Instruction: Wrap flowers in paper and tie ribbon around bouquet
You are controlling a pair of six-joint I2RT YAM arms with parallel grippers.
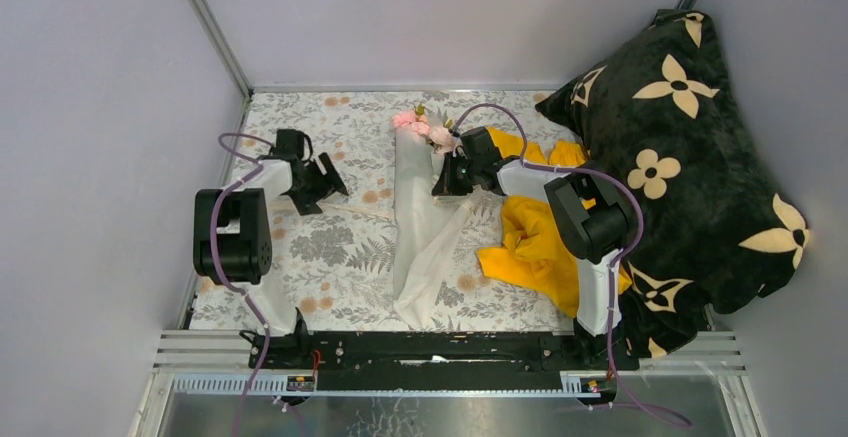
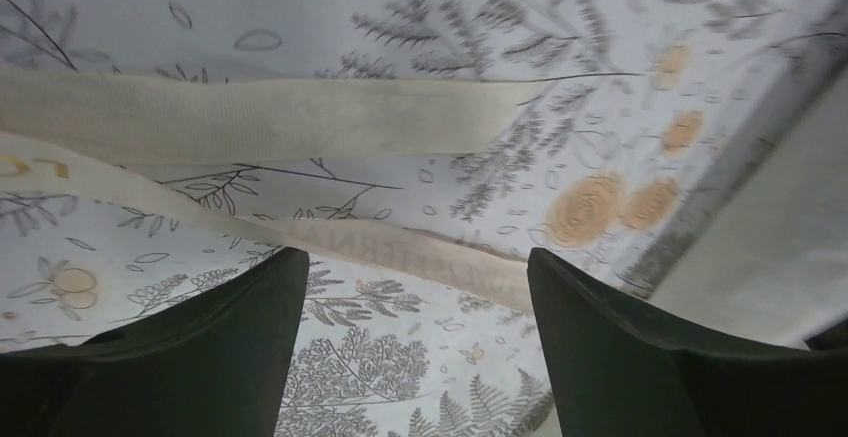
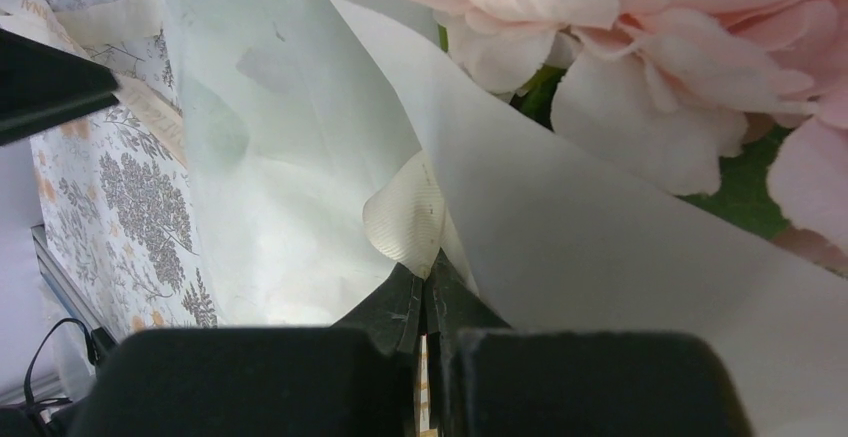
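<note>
Grey booth walls close in a table point(image 1: 300, 297) spread with a pale cloth printed with leaves and orange blooms. A black pillow point(image 1: 690, 157) with cream flower shapes fills the right side of the overhead view. A yellow garment point(image 1: 535, 247) lies crumpled just left of it.

The paper point(image 1: 415, 227) lies in the middle of the frame as a long white bundle, narrow at the top and loose and flared toward the bottom. The flowers point(image 1: 425, 129) poke out of its upper end, pink heads toward the far wall.

The right gripper point(image 1: 443, 185) sits against the right edge of the bundle, just below the blooms. In its wrist view the two dark fingers point(image 3: 400, 312) are pressed together at the lower centre. A curl of cream ribbon point(image 3: 405, 219) is pinched at their tips. A fold of paper point(image 3: 560, 227) crosses diagonally above, and pink petals point(image 3: 620, 47) and a bit of green are at the upper right.

The left gripper point(image 1: 335, 177) hangs over the cloth left of the bundle, apart from it. Its wrist view shows the fingers point(image 2: 200, 357) spread wide with a run of ribbon between them. Two runs of ribbon point(image 2: 250, 117) lie flat on the cloth across the upper and middle frame, the lower run bearing faint lettering
</note>
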